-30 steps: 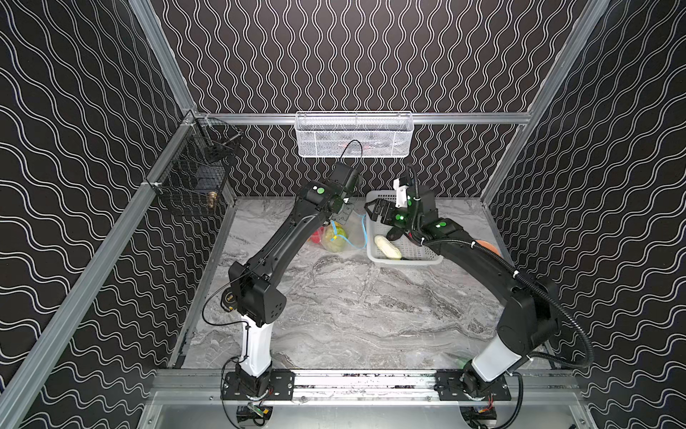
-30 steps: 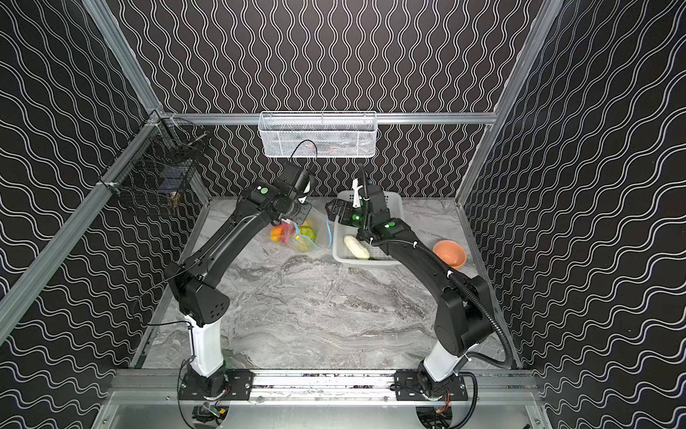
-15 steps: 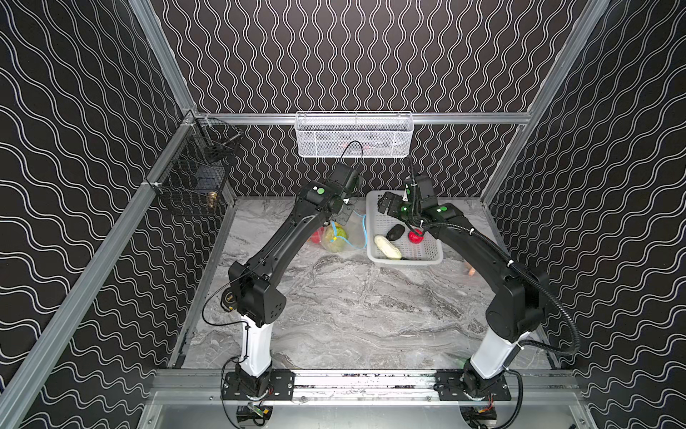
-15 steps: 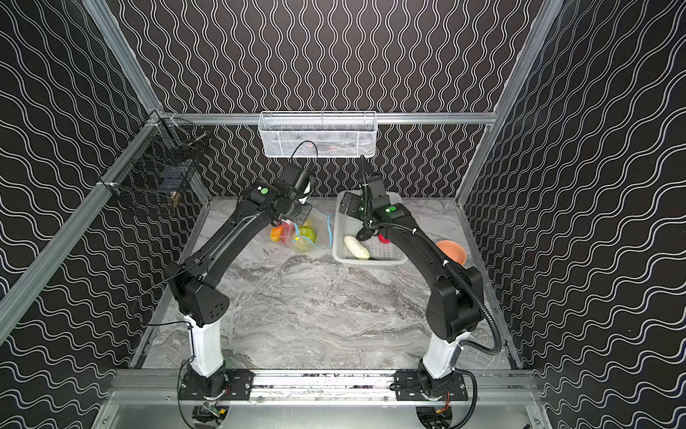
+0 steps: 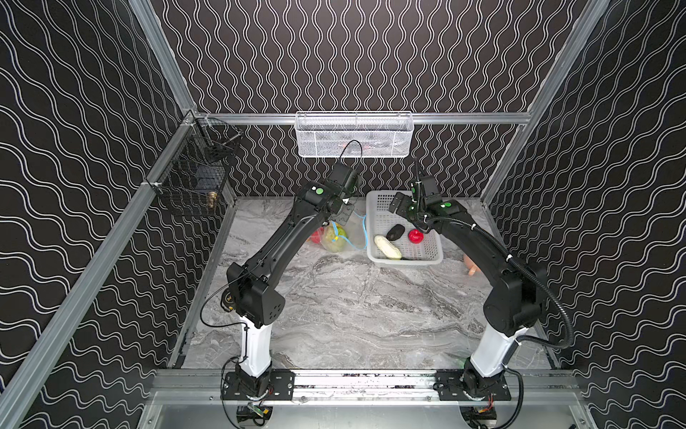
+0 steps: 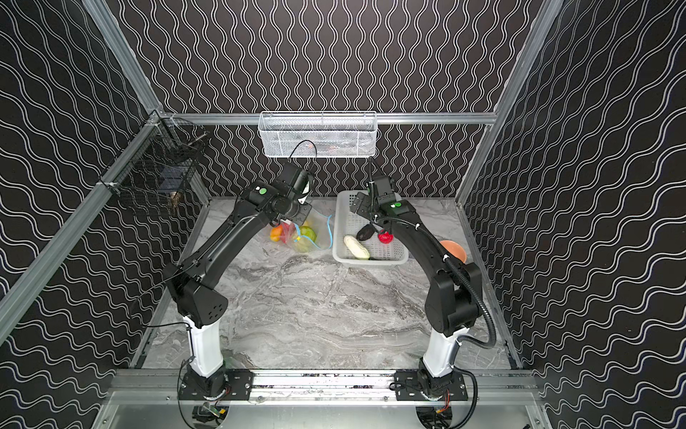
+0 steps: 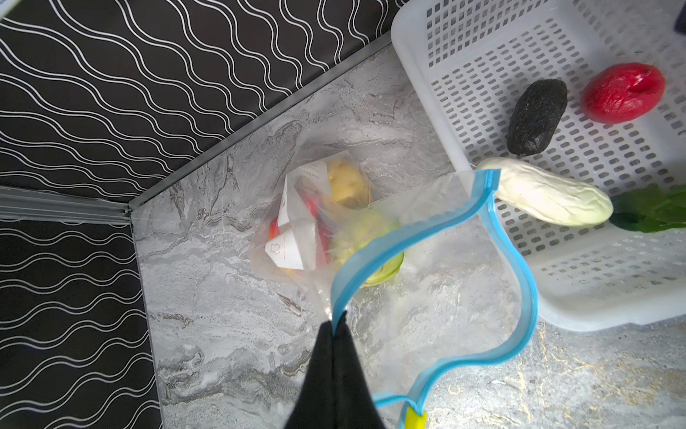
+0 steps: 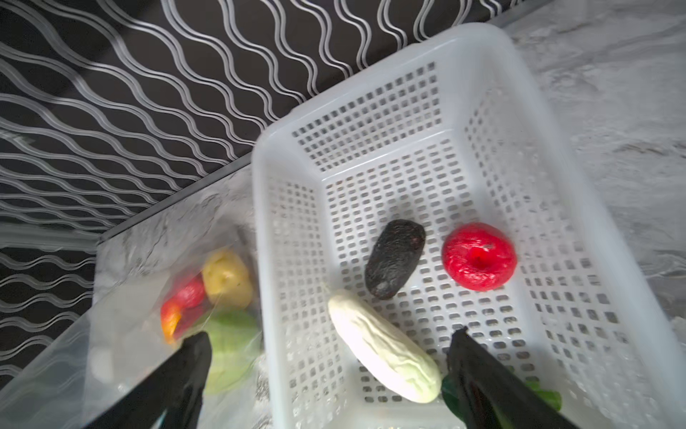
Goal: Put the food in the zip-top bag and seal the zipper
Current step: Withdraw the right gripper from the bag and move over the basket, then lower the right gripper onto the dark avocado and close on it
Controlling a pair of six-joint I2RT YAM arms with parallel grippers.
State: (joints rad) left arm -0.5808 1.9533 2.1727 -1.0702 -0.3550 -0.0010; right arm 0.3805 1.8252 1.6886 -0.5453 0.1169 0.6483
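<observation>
1. Grey marble tabletop [image 5: 334, 315], black wavy-lined walls all round. All the work sits at the far end, 12 to 1 o'clock in both top views.
2. Left gripper [image 7: 336, 328]: jaws pressed together, pinching the zipper [image 7: 531, 308] rim of the zip-top bag [image 7: 419, 200]. The rim is lifted off the marble and the mouth gapes in a wide blue loop. The yellow slider tab [image 7: 415, 419] sits at the loop's end, just beside the fingers.
3. The bag body slumps on the table at 12 o'clock, below that gripper. Inside are a yellow potato [image 7: 347, 182], red pieces and a yellow-green round piece [image 7: 365, 228]. The folded white label covers part of them, so the number of reds cannot be told.
4. Right gripper [image 8: 330, 336]: jaws spread wide, gripping nothing. It hangs over the white basket [image 8: 482, 44], which stands at 3 o'clock from the bag.
5. In the basket, the white long vegetable [image 8: 382, 360] lies below the spread fingers, at 6 o'clock from that gripper in both top views. The dark oval [image 8: 395, 258] lies just beside it and the red piece [image 8: 479, 256] is near.
6. Hard to read:
   - The right wrist view is blurred.
   - A dark green leafy piece [image 7: 653, 211] is cut off at the frame edge.
   - The orange bowl [image 6: 453, 250], at 2 o'clock, is half hidden behind the right arm.
</observation>
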